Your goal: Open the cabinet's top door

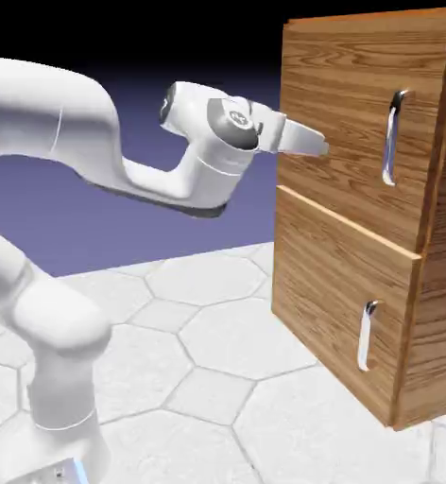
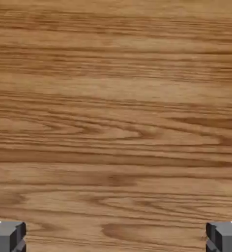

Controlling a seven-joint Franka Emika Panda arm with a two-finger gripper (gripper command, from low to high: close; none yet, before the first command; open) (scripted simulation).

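The cabinet (image 1: 350, 208) stands on the counter (image 1: 227, 378) at the exterior view's right, a big box of orange-brown wood grain with two doors stacked on its front. The top door (image 1: 345, 123) is shut and flush with the front, a thin seam parting it from the lower door (image 1: 335, 293) beneath. Its handle (image 1: 392, 137), a curved upright silver bar, sits toward the door's right edge; the lower door carries a shorter silver handle (image 1: 368, 336) in much the same spot. The white arm (image 1: 66, 123) rises from the lower left, bends over and runs level toward the cabinet, and its claw (image 1: 317, 146) points at the top door near that door's left edge and lower half, well apart from the handle. From this side its tip overlaps the door's edge, but whether it touches the wood cannot be told. The hand view is filled with wood grain (image 2: 116, 113) running across the picture, with no handle or seam in it, so the claw faces plain door panel from close by. The two grey fingertips (image 2: 7, 236) show only at the bottom corners of that view, far to the left and right, so the claw stands wide apart with nothing between its fingers. The counter is white with a pattern of large hexagons, and the backdrop behind the arm is blue-violet.
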